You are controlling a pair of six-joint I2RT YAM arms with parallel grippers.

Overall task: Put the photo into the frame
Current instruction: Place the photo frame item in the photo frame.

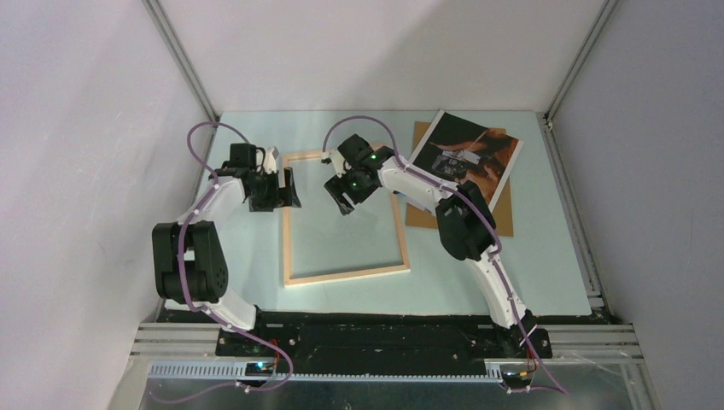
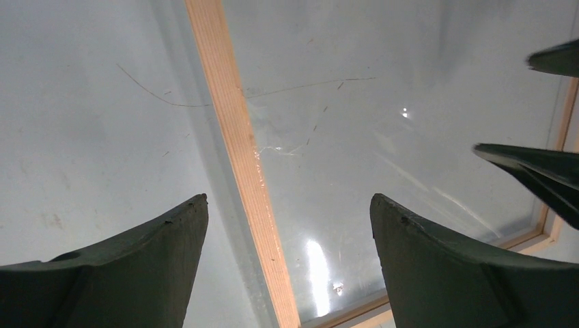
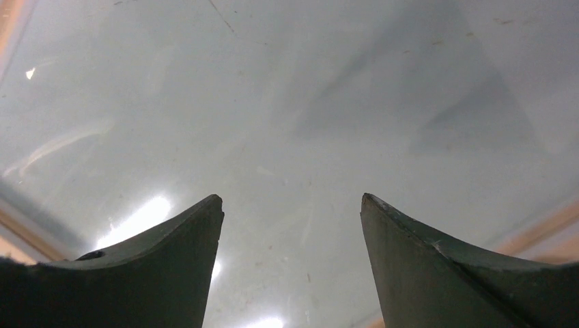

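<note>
The thin rectangular pale-wood frame (image 1: 288, 243) is lying flat on the pale blue bench (image 1: 546, 256), left of centre, with its long rails running near to far. The large paper photo with a white border and a dark, orange-brown scene (image 1: 465, 158) is lying face up at the far right, close beside the frame and turned at an angle to its rails. It is resting on top of a plain brown backing board (image 1: 502, 218), which is showing along its near and right edges. The right gripper (image 1: 341, 198) is hanging over the far part of the frame's opening with its jaws spread and holding nothing, so the photo is sitting to its right and slightly farther away. That arm is clearly the nearer one. The left gripper (image 1: 289, 190) is hovering over the frame's left rail, jaws likewise released and straddling the wood without touching it. The right arm's own forearm is crossing the photo's near-left corner, and the print is lying flat on the board, so lifting an edge is looking like the awkward part.
</note>
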